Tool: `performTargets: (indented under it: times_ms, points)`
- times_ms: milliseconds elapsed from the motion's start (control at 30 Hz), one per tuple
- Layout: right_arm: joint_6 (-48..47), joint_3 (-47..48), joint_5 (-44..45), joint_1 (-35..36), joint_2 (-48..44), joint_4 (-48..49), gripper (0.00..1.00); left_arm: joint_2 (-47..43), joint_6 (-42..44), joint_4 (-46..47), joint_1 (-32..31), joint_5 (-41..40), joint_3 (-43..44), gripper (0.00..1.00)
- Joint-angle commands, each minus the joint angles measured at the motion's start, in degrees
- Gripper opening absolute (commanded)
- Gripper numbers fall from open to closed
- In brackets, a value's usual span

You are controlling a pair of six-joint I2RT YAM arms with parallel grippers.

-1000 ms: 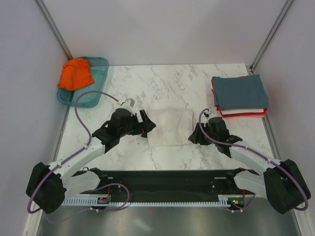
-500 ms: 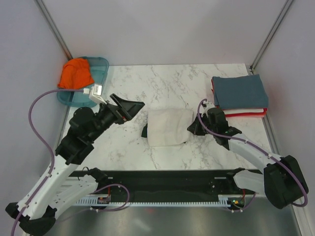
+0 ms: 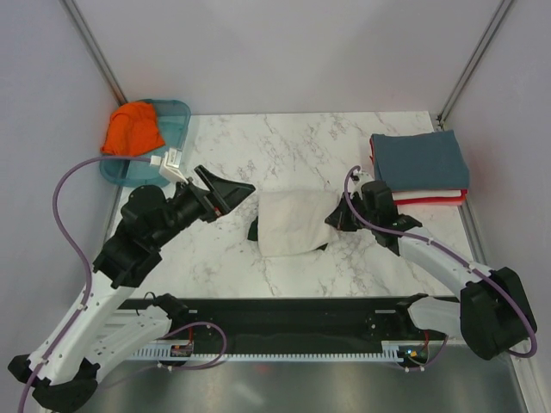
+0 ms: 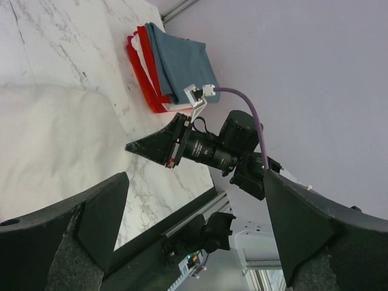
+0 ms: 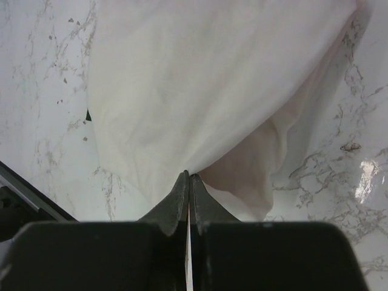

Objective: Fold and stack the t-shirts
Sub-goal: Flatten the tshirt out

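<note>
Lying folded into a rough rectangle at the middle of the table [image 3: 293, 146], the cream tee [image 3: 295, 222] has a bit of dark green sleeve [image 3: 253, 231] poking out at its near left corner. The right gripper [image 3: 334, 219] is at the tee's right edge, low over the marble. In the right wrist view its fingers [image 5: 176, 203] are pressed together, with the hem of the cream cloth caught at their tips. The fabric there is pulled up off the surface, so a shadowed fold opens beneath it.

The left gripper [image 3: 244, 185] hangs raised above the table to the left of the tee, apart from it and pointing towards it. In the left wrist view its fingers [image 4: 91, 224] stand wide apart with nothing between them. That view looks across the cream cloth to the right arm and the far pile.

Near the table's right edge, well apart from the cream tee, sits a neat stack. Its top is a blue tee [image 3: 419, 160], a thin white tee [image 3: 430, 194] lies under that, and a red tee [image 3: 426, 200] is at the bottom, its edge showing along the near and left sides.

At the far left corner a teal tray [image 3: 176, 116] overhangs the table's edge. An orange tee [image 3: 132, 129] lies crumpled in it, heaped over the tray's left rim.
</note>
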Motion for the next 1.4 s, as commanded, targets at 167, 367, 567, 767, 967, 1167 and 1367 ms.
performTargets:
  times_ms: [167, 367, 567, 767, 967, 1167, 1367]
  points:
    - [2.38, 10.4, -3.89, 0.1, -0.11, 1.78, 0.0, -5.03, -1.92, -2.12, -0.04, 3.09, 0.88, 1.0]
    - [7.3, 20.94, -6.53, 0.1, 1.12, 3.46, 0.0, -6.01, 2.56, -8.8, -0.04, -6.24, -2.81, 1.0]
    - [10.38, 31.75, 9.19, -1.3, 3.22, 1.0, 0.0, -5.31, 6.42, -8.11, -0.04, -10.72, -7.82, 1.0]
    - [15.29, 40.12, 20.71, -8.15, 12.54, 2.49, 0.0, 1.8, 14.68, -1.08, -0.04, -10.02, -15.29, 1.0]
    - [14.1, 40.92, 20.99, -15.81, 17.82, 0.48, 0.94, 14.11, 17.59, 9.73, -0.13, -5.37, -19.86, 1.0]
    - [0.74, 33.9, 9.31, -15.64, 14.04, 0.13, 0.7, 25.69, 17.68, 18.17, -0.13, -2.99, -20.32, 1.0]
    - [-2.0, 27.58, 6.48, -11.08, 12.64, -1.37, 0.6, 39.22, 17.85, 21.08, -0.21, -0.79, -14.71, 0.94]
